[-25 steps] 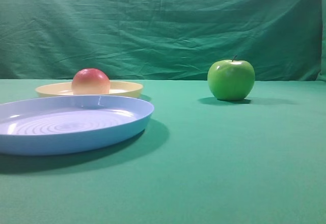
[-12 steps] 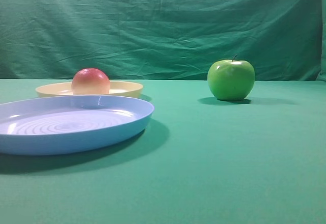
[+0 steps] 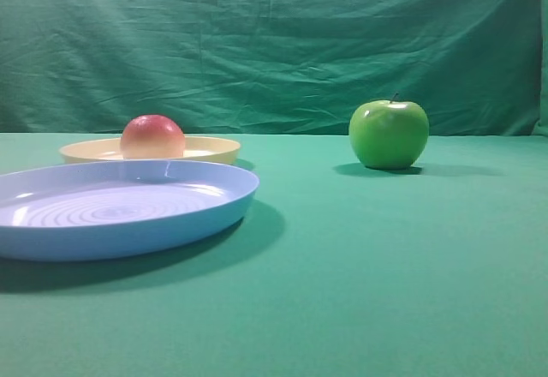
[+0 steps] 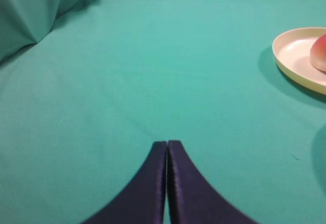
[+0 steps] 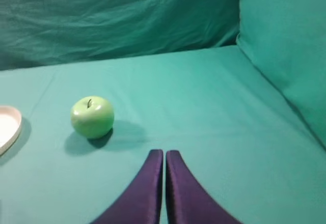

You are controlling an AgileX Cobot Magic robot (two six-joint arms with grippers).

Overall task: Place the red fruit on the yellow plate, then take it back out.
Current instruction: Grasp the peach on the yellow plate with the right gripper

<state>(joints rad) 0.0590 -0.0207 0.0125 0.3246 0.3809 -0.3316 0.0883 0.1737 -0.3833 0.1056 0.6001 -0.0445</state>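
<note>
The red fruit point(image 3: 152, 136) rests on the yellow plate point(image 3: 214, 147) at the left, behind the blue plate. In the left wrist view the fruit point(image 4: 320, 52) shows at the right edge, on the yellow plate point(image 4: 293, 56). My left gripper point(image 4: 167, 143) is shut with nothing in it, low over bare cloth, well to the left of the plate. My right gripper point(image 5: 164, 152) is shut and empty too, near the green apple point(image 5: 92, 116). Neither gripper appears in the exterior view.
A large light blue plate point(image 3: 205, 210) with concentric rings lies in front of the yellow plate. The green apple point(image 3: 388, 133) stands at the right. Green cloth covers the table and hangs as a backdrop; a sliver of the yellow plate point(image 5: 9, 124) shows at the right wrist view's left edge.
</note>
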